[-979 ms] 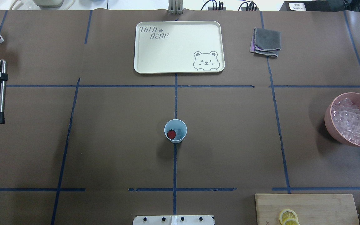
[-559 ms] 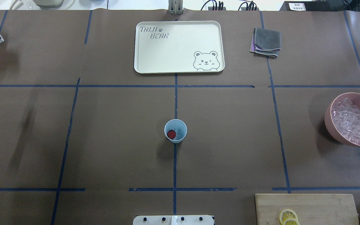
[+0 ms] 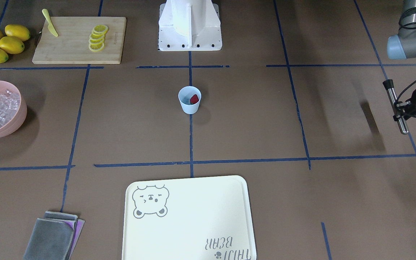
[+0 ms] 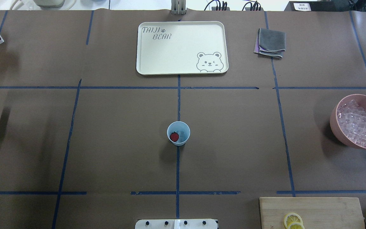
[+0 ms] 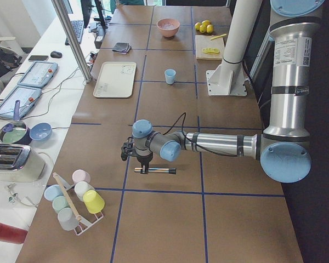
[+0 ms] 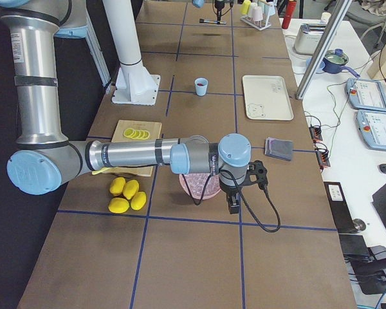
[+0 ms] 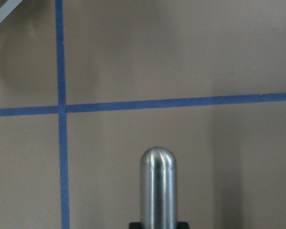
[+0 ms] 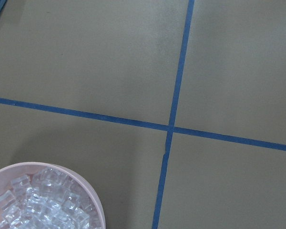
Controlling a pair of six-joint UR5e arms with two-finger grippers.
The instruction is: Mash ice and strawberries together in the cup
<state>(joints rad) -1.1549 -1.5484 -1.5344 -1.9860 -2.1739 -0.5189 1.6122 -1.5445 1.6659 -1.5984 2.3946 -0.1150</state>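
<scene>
- Currently the small pale-blue plastic tumbler [image 4: 178, 133] is stood upright at the centre of the brown paper-covered table [image 4: 119, 133], on a blue tape line [image 4: 178, 105], well apart from both arms.
- One dark-red strawberry piece [image 4: 174, 136] is seen inside it against the wall, with a few clear ice cubes [image 4: 182, 133] lodged beside it.
- Left gripper [image 3: 399, 110] is clamped on a polished steel rod with a black end cap [image 3: 392, 96]. The rod is held roughly level above the table at the robot's far left end, near the rack of pastel cups [image 5: 74, 200].
- Right gripper [image 6: 233, 203] is hung just beside the large pink bowl [image 4: 333, 122]. The fingers are spread.
- The bowl is filled with a heap of clear ice [image 4: 359, 124].
- Cream bear-print tray [image 4: 183, 51] is laid at the far side from the robot's base, with a folded grey cloth [image 4: 270, 43] near it.
- Wooden cutting board [image 4: 322, 210] with lemon slices [image 4: 292, 220] is set on the robot's right, with whole yellow lemons [image 3: 2, 41] beside it.
</scene>
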